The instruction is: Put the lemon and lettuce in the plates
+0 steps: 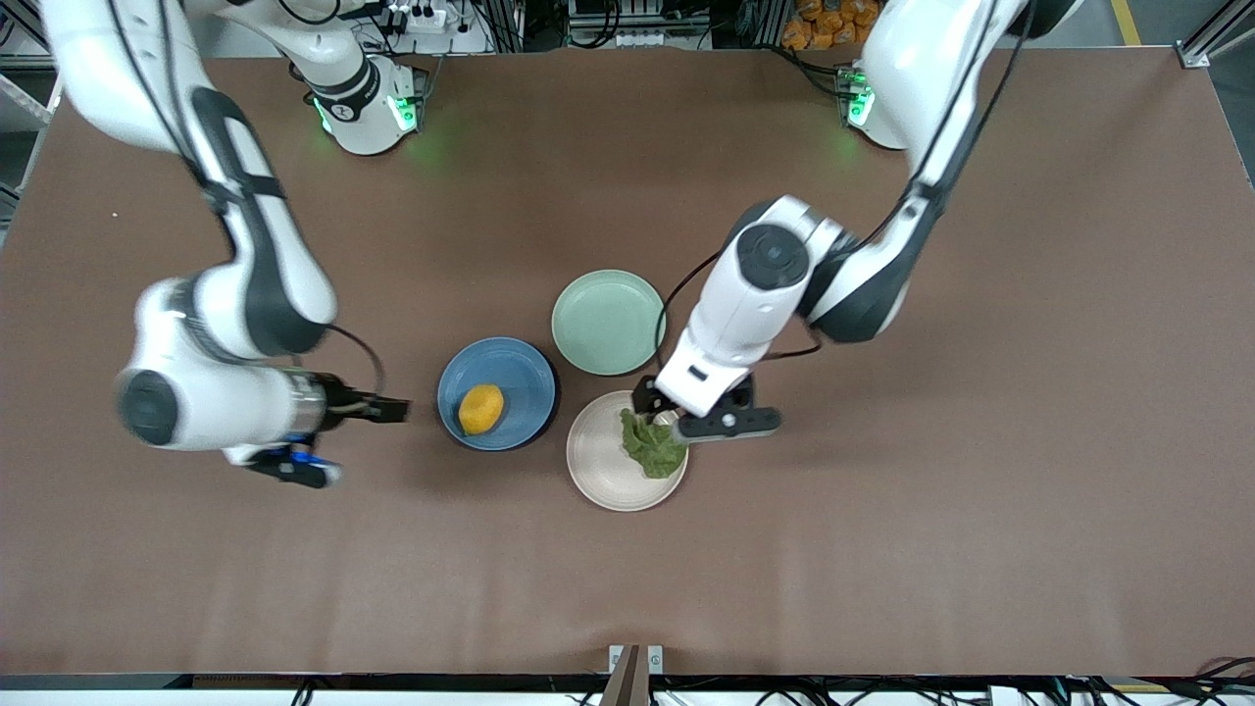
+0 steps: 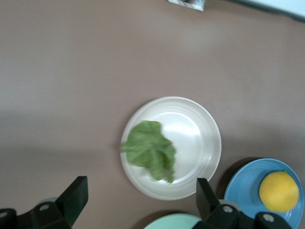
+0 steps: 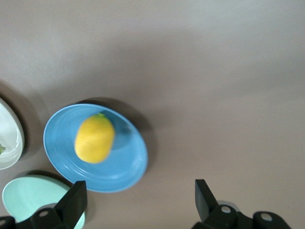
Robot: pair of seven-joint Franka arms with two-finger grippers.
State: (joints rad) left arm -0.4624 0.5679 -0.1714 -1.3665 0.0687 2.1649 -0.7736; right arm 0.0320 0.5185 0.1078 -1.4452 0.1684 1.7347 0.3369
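Note:
The lemon [image 1: 481, 409] lies in the blue plate [image 1: 520, 378]. The lettuce [image 1: 652, 446] lies in the beige plate [image 1: 603, 461], toward its edge at the left arm's end. My left gripper [image 1: 677, 414] is open and empty, high above that plate's rim beside the lettuce. The left wrist view shows the lettuce [image 2: 150, 150] in the beige plate [image 2: 200, 138], clear of my open left gripper [image 2: 140, 195]. My right gripper [image 1: 387, 408] is open and empty beside the blue plate, toward the right arm's end. The right wrist view shows the lemon [image 3: 95, 138] in the blue plate [image 3: 121, 164] and my open right gripper [image 3: 139, 195].
A pale mint-green plate [image 1: 608, 322] sits empty, farther from the front camera than the other two and close to both. It also shows in the left wrist view [image 2: 174, 222] and the right wrist view [image 3: 28, 198]. Brown table [image 1: 882, 549] surrounds the plates.

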